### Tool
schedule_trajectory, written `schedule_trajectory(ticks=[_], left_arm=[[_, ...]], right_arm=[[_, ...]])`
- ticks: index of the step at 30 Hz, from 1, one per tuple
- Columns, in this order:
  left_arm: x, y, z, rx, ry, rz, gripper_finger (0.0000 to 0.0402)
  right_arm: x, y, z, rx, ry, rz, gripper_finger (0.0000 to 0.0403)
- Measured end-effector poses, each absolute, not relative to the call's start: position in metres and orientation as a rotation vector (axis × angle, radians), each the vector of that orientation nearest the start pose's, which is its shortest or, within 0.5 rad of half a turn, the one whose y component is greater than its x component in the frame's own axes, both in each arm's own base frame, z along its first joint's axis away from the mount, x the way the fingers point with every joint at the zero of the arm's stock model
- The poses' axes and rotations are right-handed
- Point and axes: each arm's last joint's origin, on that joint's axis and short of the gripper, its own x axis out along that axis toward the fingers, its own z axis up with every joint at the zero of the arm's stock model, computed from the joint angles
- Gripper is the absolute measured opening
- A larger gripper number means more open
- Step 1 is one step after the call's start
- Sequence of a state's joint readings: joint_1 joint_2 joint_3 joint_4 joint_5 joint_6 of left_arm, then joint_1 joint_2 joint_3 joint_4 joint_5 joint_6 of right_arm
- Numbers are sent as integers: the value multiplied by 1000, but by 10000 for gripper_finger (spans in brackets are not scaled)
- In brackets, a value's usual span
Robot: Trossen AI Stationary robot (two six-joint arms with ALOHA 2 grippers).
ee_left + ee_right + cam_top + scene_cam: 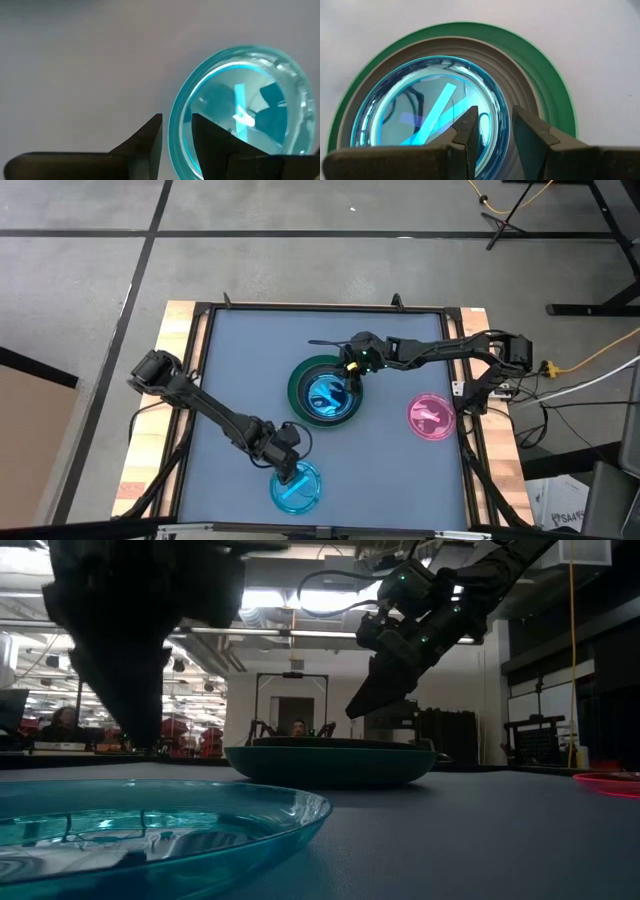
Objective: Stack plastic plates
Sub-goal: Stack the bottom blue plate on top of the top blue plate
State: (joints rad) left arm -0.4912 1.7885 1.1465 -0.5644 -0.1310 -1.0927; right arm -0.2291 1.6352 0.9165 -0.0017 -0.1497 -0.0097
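**Cyan plates under both grippers, pink plate off to the side**

Green plastic forms the largest round plate [296,383], which sits near the middle of the grey tabletop [240,350] and serves as the landmark. Nested inside it are a grey round plate [517,80] and, innermost, a translucent cyan round plate [325,396]. The right gripper [351,370] hangs over the far right rim of this stack; its two dark fingers [470,135] stand slightly apart, on either side of the cyan plate's rim, though whether they touch it cannot be told.

Nearer the front edge of the tabletop than the green plate lies a second translucent cyan round plate [298,489], flat and alone. The left gripper [285,469] is at that plate's far left rim, its fingers [147,142] parted by a narrow gap with the rim showing between them; contact cannot be told.

Right of the green plate, well apart, a translucent pink round plate [431,416] lies flat.
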Motion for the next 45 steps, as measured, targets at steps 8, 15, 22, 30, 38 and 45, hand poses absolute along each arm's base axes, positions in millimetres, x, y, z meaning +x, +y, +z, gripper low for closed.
schedule_trajectory(ticks=[8,15,22,30,38,45], left_arm=[[307,-162,155,-582,1234,331,98],[307,-162,154,-579,1234,335,98],[308,-161,154,-579,1231,339,98],[312,-161,144,-579,1240,342,98],[315,-163,136,-584,1255,335,98],[314,-163,136,-582,1254,338,81]], right_arm=[[326,-71,187,126,708,-73,108],[326,-71,187,126,708,-73,108],[326,-71,187,127,708,-73,108],[326,-71,187,127,708,-73,108],[326,-72,187,126,708,-73,108],[326,-71,187,127,708,-73,108]])
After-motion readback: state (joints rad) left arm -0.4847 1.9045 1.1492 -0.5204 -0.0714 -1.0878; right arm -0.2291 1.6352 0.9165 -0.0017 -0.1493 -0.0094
